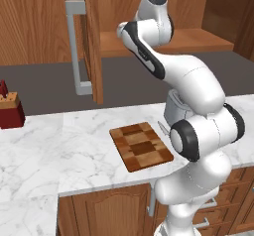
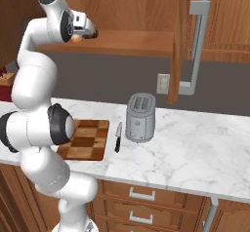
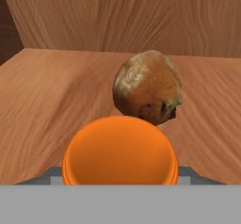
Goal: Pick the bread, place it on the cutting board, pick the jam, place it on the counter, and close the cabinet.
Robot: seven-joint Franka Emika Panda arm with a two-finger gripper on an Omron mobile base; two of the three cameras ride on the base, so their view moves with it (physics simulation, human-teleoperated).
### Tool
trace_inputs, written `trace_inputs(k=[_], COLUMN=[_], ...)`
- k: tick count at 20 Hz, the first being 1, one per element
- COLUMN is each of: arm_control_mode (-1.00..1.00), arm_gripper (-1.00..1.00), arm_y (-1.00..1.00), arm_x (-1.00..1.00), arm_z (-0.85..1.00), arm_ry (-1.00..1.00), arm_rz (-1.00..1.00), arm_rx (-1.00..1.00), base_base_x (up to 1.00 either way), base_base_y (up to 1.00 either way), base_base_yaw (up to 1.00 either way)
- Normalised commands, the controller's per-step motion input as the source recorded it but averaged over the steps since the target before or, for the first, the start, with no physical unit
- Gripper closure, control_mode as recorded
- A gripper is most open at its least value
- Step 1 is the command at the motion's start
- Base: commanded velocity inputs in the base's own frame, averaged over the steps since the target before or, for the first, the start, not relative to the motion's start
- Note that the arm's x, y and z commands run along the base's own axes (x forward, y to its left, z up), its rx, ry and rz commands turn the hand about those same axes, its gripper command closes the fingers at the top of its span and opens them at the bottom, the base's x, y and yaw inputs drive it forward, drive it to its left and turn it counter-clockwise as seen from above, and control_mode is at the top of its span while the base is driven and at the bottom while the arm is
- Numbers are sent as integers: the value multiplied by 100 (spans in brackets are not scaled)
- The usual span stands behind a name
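Observation:
In the hand view, the orange jam (image 3: 120,151) stands very close at the bottom, on the wooden shelf of the open cabinet (image 2: 132,43). The brown bread (image 3: 148,87) sits just behind it on the same shelf. My gripper (image 2: 92,32) reaches into the cabinet above the shelf, with a bit of the jam (image 2: 75,39) showing under the hand. The jar hides the fingertips, so their state is unclear. The checkered cutting board (image 1: 141,146) (image 2: 88,141) lies bare on the marble counter (image 1: 64,150) (image 2: 195,153). The cabinet door (image 1: 92,41) (image 2: 177,41) stands open.
A grey toaster (image 2: 140,117) and a knife (image 2: 117,137) rest on the counter to the right of the board. A dark red knife block (image 1: 10,112) stands at the far left. The open door's long bar handle (image 2: 197,46) juts out over the counter.

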Motion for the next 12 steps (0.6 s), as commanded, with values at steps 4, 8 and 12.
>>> trace_inputs(k=[4, 8, 12], arm_control_mode=[-100, -100, -100], arm_gripper=[100, 100, 100], arm_y=[-12, -20, -19], arm_x=[-31, -55, -51], arm_z=[0, 0, 0], arm_ry=[0, 0, 0], arm_rz=[0, 0, 0], arm_rx=[0, 0, 0], base_base_x=[0, 0, 0], base_base_y=[0, 0, 0], base_base_yaw=[0, 0, 0])
